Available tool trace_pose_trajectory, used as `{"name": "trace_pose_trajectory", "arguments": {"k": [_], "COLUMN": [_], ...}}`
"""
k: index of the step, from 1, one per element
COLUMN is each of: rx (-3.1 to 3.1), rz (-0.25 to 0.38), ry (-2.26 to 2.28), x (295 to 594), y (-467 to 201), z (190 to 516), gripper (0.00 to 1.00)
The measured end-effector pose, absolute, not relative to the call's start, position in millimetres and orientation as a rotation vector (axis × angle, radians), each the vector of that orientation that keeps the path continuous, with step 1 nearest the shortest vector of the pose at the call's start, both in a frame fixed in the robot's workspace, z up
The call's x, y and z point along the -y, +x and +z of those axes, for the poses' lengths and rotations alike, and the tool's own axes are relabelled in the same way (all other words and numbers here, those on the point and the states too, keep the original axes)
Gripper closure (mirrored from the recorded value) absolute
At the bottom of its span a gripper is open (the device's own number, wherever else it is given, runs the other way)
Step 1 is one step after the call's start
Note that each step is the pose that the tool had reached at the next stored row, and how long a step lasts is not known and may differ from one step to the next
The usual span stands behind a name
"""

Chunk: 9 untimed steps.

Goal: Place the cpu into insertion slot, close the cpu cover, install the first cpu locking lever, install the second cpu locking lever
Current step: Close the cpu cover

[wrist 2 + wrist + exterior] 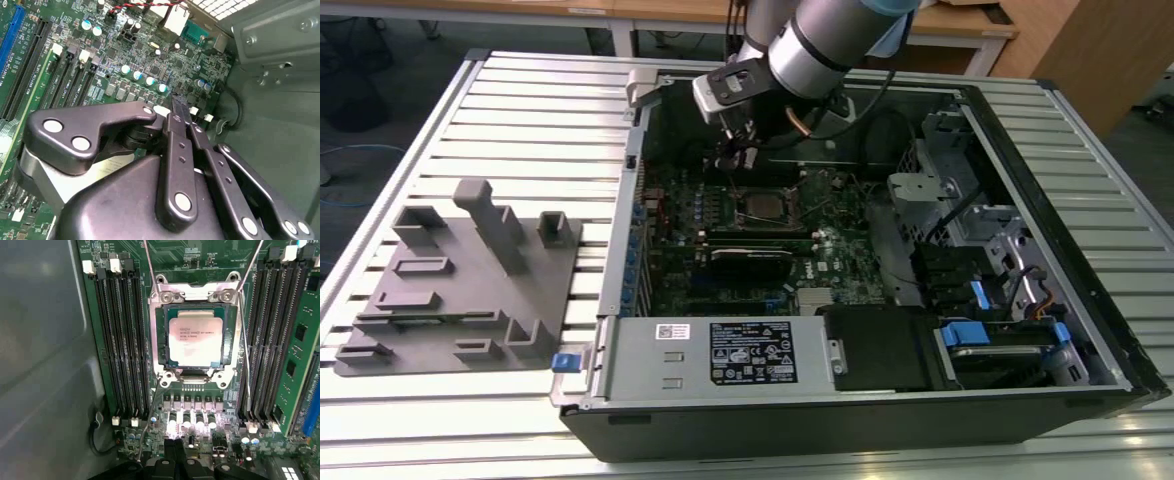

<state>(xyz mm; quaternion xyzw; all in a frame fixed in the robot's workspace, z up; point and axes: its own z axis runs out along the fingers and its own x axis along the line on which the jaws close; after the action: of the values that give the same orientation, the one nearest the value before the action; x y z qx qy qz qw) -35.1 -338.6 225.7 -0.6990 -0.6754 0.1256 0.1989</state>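
The cpu (195, 342), a silver-grey square, lies flat in the insertion slot (161, 342) on the green motherboard (200, 255). The cpu cover (195, 291), a silvery frame, lies around the chip. Thin wire levers (245, 355) run along the socket's sides, and their ends stick out past its corners. In the exterior view the socket (761, 205) sits mid-board. My gripper (736, 150) hangs over the board's far part, a short way from the socket. In both wrist views its black fingers meet at the tips (176, 107) (176, 456), shut with nothing between them.
Black memory slots (120, 340) flank the socket on both sides. Capacitors (187, 420) stand between the socket and my fingertips. The grey case wall (40, 340) rises close by. A grey fixture tray (454, 280) lies on the slatted table at the exterior view's left.
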Motion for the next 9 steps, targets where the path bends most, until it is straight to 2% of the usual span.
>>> {"name": "trace_pose_trajectory", "arguments": {"k": [9], "rx": [1.889], "rz": [0.348], "ry": [-1.955], "x": [338.6], "y": [-35.1], "z": [228.7], "gripper": [0.89]}}
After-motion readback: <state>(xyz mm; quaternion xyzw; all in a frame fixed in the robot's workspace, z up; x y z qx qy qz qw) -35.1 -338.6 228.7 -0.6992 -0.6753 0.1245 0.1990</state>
